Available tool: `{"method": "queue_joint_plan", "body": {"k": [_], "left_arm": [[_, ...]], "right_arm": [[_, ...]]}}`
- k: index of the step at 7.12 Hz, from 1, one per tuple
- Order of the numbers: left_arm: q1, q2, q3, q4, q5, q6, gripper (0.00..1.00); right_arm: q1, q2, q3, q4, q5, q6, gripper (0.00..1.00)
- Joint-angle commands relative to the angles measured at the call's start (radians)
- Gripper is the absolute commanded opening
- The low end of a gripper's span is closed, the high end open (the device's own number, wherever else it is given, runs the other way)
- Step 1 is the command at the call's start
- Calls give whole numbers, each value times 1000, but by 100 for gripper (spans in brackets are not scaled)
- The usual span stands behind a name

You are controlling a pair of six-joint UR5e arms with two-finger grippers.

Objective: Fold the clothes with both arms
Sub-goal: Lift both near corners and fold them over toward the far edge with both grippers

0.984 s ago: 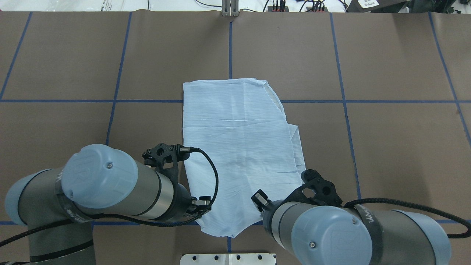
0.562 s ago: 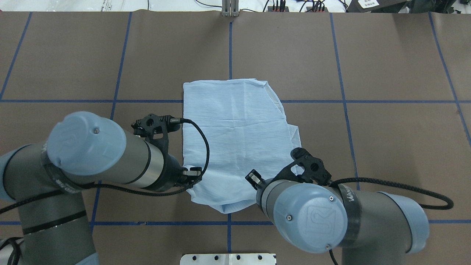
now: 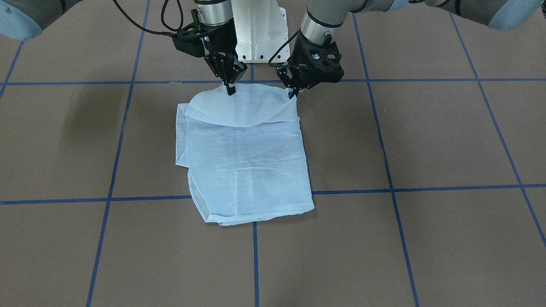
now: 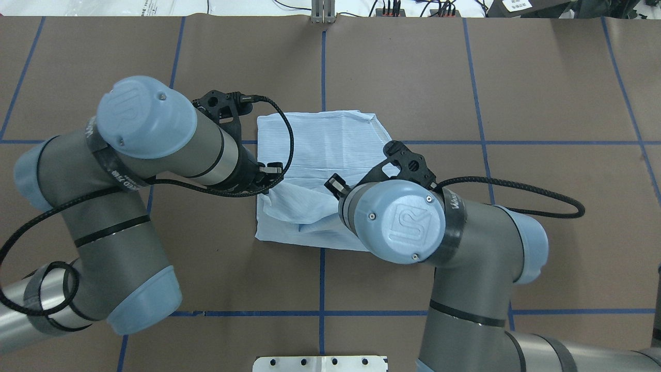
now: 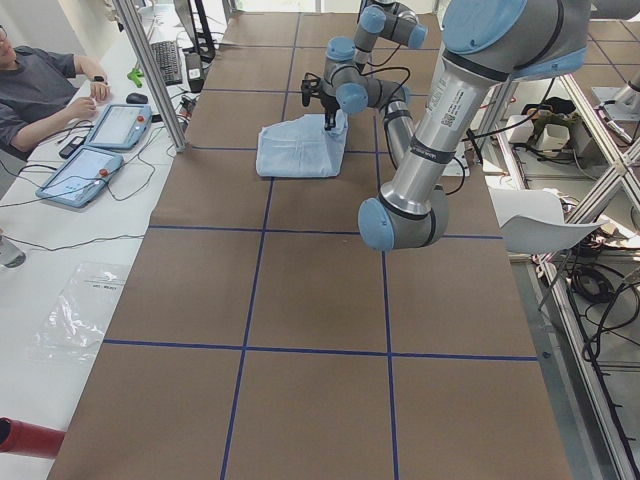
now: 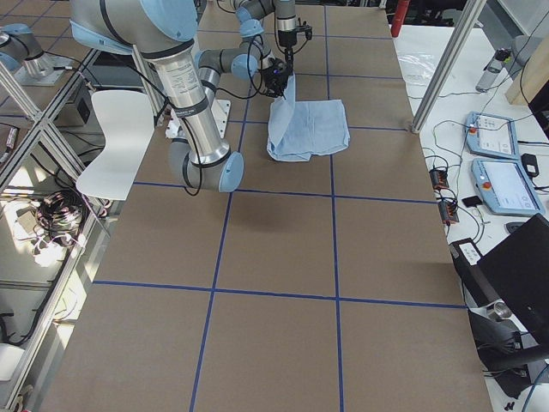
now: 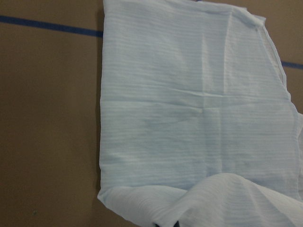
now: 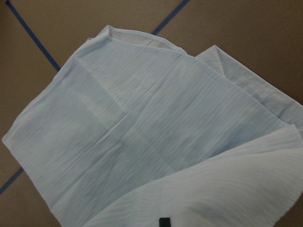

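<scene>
Jaws of left arm and right arm each pinch the raised robot-side edge of the shirt.

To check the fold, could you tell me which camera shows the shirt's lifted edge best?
The front-facing view: the shirt has its lifted edge arched between the right gripper and left gripper, unobstructed. Overhead, the arms cover most of it; wrist views show a slice; side views show it small.
</scene>
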Motion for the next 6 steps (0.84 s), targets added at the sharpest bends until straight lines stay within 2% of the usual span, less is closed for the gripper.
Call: {"method": "queue_joint_plan", "body": {"k": [1,3,4,6], "left_arm": [[-48,-70,171,-36,28,56,0],[-70,-97,330,-181,52,58,0],[-81,-138,408,-194,71,72,0],[-119,-158,531,-292,71,138,0]], "right_arm": [[96,73,-194,104,9,-90,0],[170,168,-490,294,49,-156,0],[194,199,-579,322,58,-197,0],[228,222,-635,324,90,-257,0]]}}
